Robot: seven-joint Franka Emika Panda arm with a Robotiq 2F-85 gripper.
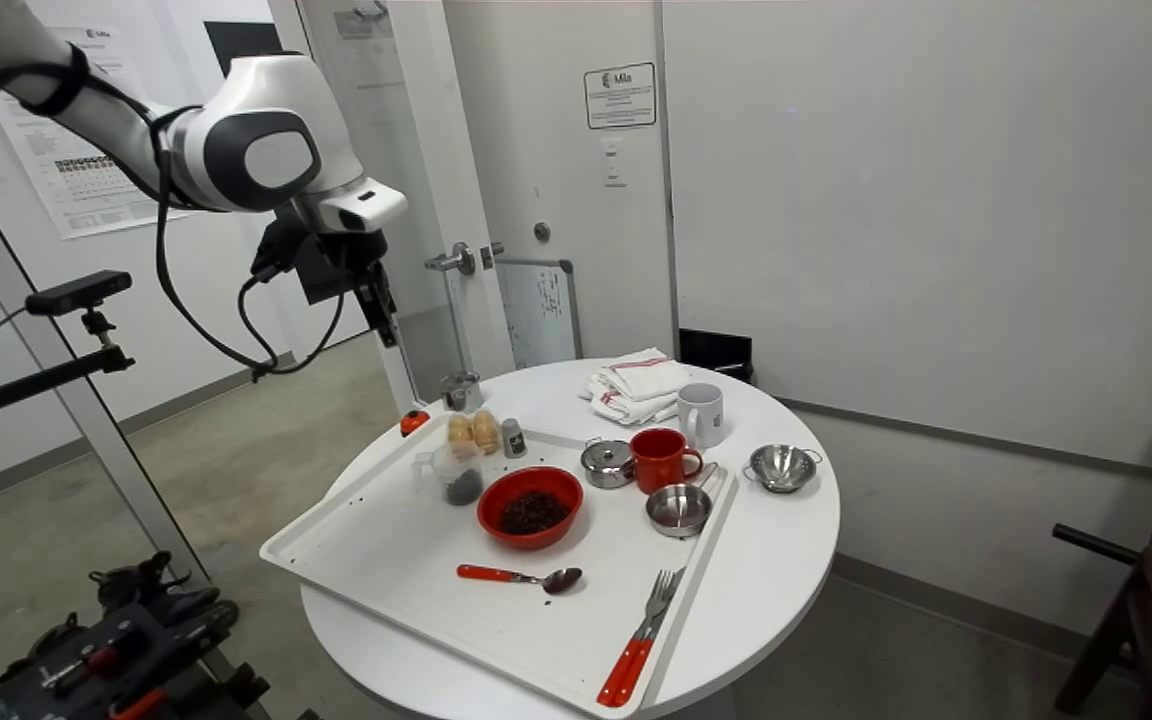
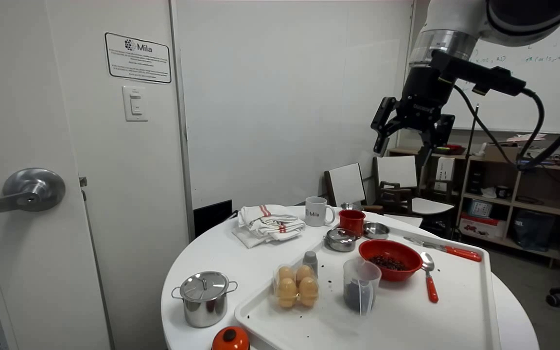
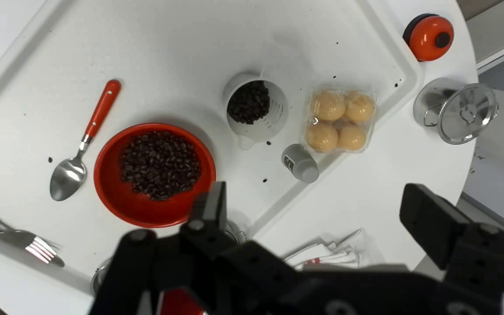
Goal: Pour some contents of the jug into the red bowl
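The jug [image 1: 449, 470] is a small translucent measuring jug standing upright on the tray, partly filled with dark beans. It also shows in an exterior view [image 2: 361, 276] and in the wrist view [image 3: 274, 117], with its handle and spout visible. The red bowl [image 1: 530, 540] stands beside it, apart from it, and holds a pile of dark beans. The bowl also shows in an exterior view [image 2: 397, 275] and in the wrist view [image 3: 147, 213], where a finger covers part of its rim. My gripper [image 2: 401, 151] is open, empty and high above the table; its fingers [image 3: 313, 196] are wide apart.
A white tray [image 1: 386, 595] bears an egg pack [image 3: 341, 121], a grey shaker [image 3: 300, 163] and a spoon [image 3: 69, 177]. A steel pot [image 2: 205, 308], towels [image 2: 270, 223], a mug [image 2: 315, 212], a red cup [image 2: 352, 222] and small steel pans [image 1: 679, 510] stand around. Loose beans lie scattered.
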